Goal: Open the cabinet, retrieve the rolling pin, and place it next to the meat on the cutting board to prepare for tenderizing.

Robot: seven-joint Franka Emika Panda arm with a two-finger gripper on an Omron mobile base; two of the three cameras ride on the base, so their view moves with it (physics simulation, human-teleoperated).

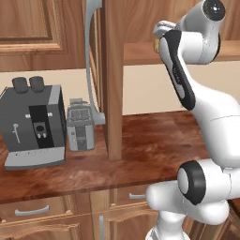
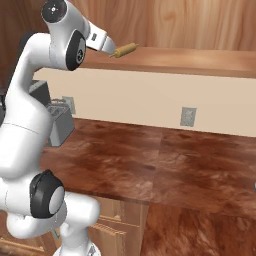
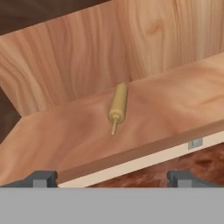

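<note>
The cabinet stands open, its door (image 1: 112,79) swung out edge-on with the long grey handle (image 1: 91,61) beside it. On the wooden inner shelf (image 2: 190,60) lies the rolling pin (image 2: 125,50), a slim tan cylinder with a stub handle pointing toward my hand. From the hand view the rolling pin (image 3: 118,105) rests in the middle of the shelf (image 3: 65,135), ahead of and above my gripper (image 3: 112,179). Its dark fingertips (image 3: 41,178) stand wide apart, open and empty, short of the shelf's front edge. The meat and the cutting board are out of view.
A grey coffee machine (image 1: 33,122) and a toaster (image 1: 80,124) stand on the dark stone counter (image 1: 150,145) left of the open door. A wall outlet (image 2: 188,116) sits on the beige backsplash. Drawers with short grey handles (image 1: 32,211) run below the counter.
</note>
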